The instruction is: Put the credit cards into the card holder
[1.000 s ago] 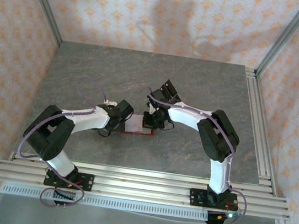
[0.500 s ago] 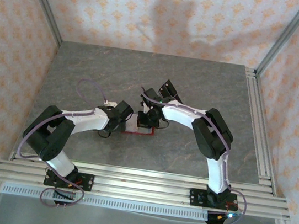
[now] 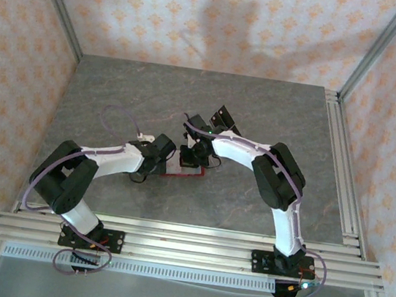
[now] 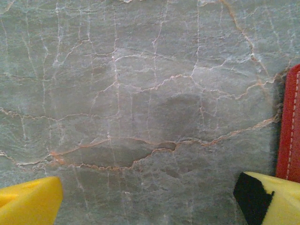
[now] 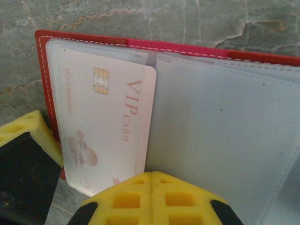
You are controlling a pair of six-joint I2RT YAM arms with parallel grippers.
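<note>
The red card holder (image 5: 84, 37) lies open on the table, its pale inside facing up. A pinkish credit card (image 5: 108, 117) marked VIP sits in its left pocket, its right edge and lower end sticking out. My right gripper (image 5: 151, 187) is shut, fingertips pressed together at the card's lower right corner, over the holder's fold. My left gripper (image 4: 147, 192) is open over bare table, its right finger (image 4: 269, 197) by the holder's red edge (image 4: 290, 126). From above, both grippers meet at the card holder (image 3: 185, 174). I cannot make out a second card.
The grey marble table (image 3: 262, 113) stretches on all sides, with patterned walls around it and aluminium rails (image 3: 343, 169) along the right and near edges. A yellow and black finger (image 5: 28, 145) stands at the holder's left edge.
My right arm has swung left and its gripper has come over the holder, covering part of its right half seen from above. The left arm has barely moved.
</note>
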